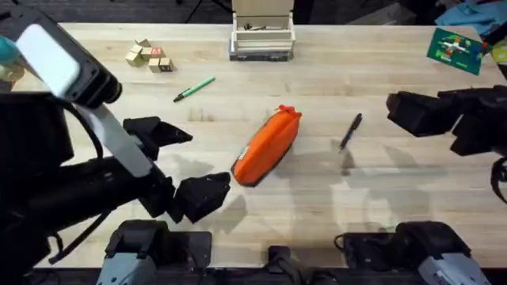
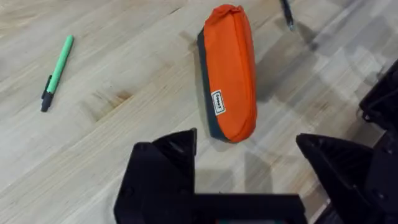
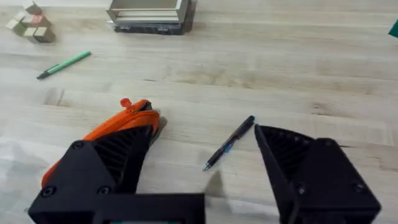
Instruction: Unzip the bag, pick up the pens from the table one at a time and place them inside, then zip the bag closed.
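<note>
Overhead, the table [image 1: 333, 206] is a broad top of pale wooden planks with fine grain and a few darker knots. One bag [image 1: 268, 146] lies near its middle: an elongated, rounded pouch of bright orange fabric, lying at a slant, with a small orange zipper pull at its far end; the left wrist view shows its dark underside edge and a small white label on the cloth [image 2: 231, 71]. Two pens lie on the wood, well apart from each other and from the bag. One is the green pen [image 1: 195, 89], slim and straight with a dark tip, on the far left side of the bag; the other is the dark pen [image 1: 351, 131], thin and black, to the bag's right, showing a bluish band near its tip in the right wrist view [image 3: 229, 144]. A cluster of small wooden blocks [image 1: 149, 56] sits at the far left, a pale box-like tray [image 1: 262, 36] stands at the far edge, and a green card [image 1: 455, 48] lies at the far right. The left gripper [image 1: 184, 165], black and angular, hovers just to the left of the bag's near end with its fingers spread wide and nothing between them. The right gripper [image 3: 202, 168] hangs above the table to the right of the dark pen, its two wedge-shaped black fingers likewise parted and empty.
</note>
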Motion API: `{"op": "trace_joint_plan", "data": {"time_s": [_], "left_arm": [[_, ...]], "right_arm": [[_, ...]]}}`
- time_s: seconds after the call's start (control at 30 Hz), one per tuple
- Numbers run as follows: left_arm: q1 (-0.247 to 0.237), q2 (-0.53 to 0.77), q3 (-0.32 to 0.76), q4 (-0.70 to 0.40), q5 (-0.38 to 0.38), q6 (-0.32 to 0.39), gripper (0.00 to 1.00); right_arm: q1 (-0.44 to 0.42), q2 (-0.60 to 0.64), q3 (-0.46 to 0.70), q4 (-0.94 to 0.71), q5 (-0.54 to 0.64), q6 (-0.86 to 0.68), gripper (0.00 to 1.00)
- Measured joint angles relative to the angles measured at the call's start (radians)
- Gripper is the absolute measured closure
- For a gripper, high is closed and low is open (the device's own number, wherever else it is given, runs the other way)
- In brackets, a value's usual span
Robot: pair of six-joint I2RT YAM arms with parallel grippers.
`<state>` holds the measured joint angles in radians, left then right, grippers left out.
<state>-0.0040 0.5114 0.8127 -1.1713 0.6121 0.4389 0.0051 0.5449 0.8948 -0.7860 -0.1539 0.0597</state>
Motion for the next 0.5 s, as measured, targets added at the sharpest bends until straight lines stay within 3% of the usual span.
{"op": "trace_joint_plan", "data": {"time_s": [0.3,0.5], "left_arm": [[-0.005,0.027,0.000,0.034,0.028,0.014,0.008],[-0.079,0.160,0.000,0.050,0.029,0.054,0.006]], "right_arm": [[0.000,0.000,0.000,0.007,0.000,-0.022,0.004],[0.000,0.000,0.000,0.024,0.000,-0.031,0.004]]}}
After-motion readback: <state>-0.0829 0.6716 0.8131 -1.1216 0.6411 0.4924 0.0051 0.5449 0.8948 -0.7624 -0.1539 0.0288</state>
